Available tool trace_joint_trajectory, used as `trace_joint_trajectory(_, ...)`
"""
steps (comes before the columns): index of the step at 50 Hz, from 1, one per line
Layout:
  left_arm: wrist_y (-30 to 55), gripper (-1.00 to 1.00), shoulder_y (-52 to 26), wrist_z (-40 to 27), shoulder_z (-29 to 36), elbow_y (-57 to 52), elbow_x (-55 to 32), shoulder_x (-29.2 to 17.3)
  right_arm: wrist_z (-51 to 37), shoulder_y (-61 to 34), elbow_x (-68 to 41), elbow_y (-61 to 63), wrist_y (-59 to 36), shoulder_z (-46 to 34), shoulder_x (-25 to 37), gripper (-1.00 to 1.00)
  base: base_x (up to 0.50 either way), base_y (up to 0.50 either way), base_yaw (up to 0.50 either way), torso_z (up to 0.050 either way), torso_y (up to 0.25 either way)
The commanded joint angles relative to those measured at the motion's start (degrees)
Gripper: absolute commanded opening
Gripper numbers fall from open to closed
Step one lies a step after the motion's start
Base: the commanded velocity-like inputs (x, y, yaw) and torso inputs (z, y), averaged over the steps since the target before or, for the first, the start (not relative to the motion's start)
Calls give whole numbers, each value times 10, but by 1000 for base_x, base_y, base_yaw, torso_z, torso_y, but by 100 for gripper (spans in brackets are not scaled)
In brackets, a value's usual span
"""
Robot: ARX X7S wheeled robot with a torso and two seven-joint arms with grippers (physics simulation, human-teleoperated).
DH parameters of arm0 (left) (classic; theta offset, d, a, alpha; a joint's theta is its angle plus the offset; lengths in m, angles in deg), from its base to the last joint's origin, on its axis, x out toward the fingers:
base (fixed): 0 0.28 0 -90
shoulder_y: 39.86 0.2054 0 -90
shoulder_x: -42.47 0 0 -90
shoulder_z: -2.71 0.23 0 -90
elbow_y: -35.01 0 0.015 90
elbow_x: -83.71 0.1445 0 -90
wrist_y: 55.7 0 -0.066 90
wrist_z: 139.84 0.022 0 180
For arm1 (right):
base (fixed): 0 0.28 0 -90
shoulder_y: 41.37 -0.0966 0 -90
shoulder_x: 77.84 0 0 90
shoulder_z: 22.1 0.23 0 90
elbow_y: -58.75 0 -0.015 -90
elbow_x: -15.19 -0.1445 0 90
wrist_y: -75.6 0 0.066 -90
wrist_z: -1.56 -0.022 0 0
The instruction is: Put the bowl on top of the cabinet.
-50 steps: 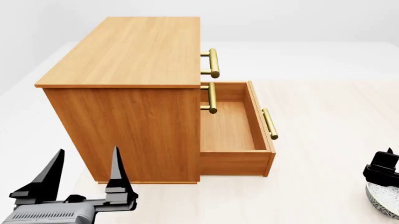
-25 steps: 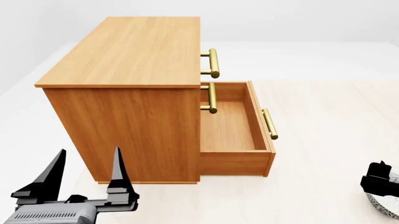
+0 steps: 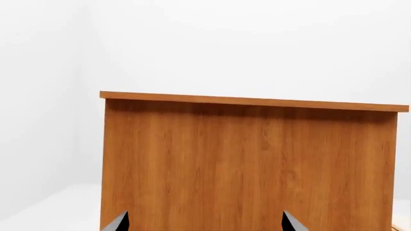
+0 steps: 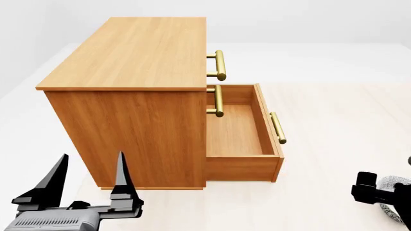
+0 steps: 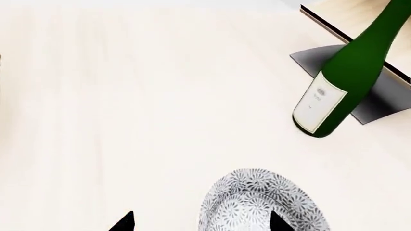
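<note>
The bowl (image 5: 260, 202), white with a dense blue-grey leaf pattern, stands on the pale floor; in the head view only a sliver of the bowl (image 4: 393, 211) shows at the lower right edge. My right gripper (image 5: 200, 222) is open just above it, one fingertip over the bowl's inside, the other over bare floor, the near rim between them. In the head view the right gripper (image 4: 378, 191) covers most of the bowl. The orange-brown cabinet (image 4: 138, 53) has a bare flat top. My left gripper (image 4: 86, 180) hangs open and empty before the cabinet's side (image 3: 250, 163).
The cabinet's bottom drawer (image 4: 239, 130) is pulled out and holds nothing, its brass handle (image 4: 278, 127) facing right. A green bottle (image 5: 340, 77) leans on a slanted rack with a black base (image 5: 378, 98) beyond the bowl. Pale floor lies between bowl and cabinet.
My right gripper has shifted left and lower in the head view, covering more of the bowl. The left gripper and the cabinet have not moved.
</note>
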Motion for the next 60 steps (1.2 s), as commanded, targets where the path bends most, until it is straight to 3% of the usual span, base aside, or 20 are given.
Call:
trace_joint_trajectory(1,-2,100,0,-2,2,2,-1,-2,-13,-24,-8,-29,-36,-10,-9,100,0,0,0,0,0)
trace_joint_trajectory(60,-11,100,2,-11,11,4,-3,-11,-24,-33,9,-103,-19,-43,-10,100,0,0,0,0,0)
